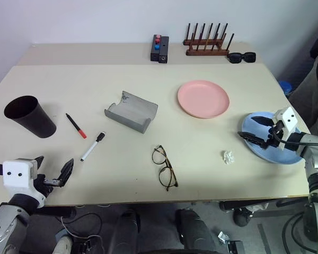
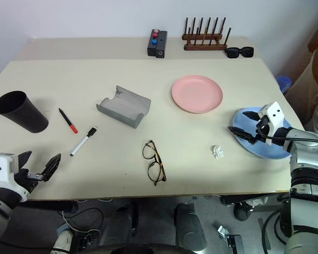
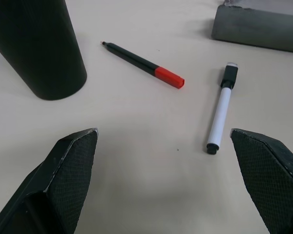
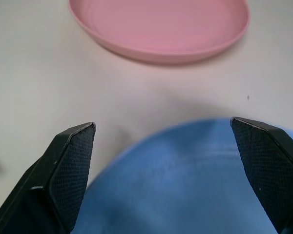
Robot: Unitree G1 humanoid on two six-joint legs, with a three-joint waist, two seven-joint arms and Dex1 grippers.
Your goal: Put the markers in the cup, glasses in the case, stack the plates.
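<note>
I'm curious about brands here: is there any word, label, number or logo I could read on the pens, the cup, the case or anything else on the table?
None can be read.
Markers: no print visible.
Cup: plain.
Case: no label.
Plates: plain.
Black box with coloured buttons: any marking is too small to read.

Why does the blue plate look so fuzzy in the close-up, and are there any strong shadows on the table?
Right wrist view: the blue plate sits too near the lens, so it blurs. Left eye view: lighting is soft, with only a faint shadow beside the cup.
</note>
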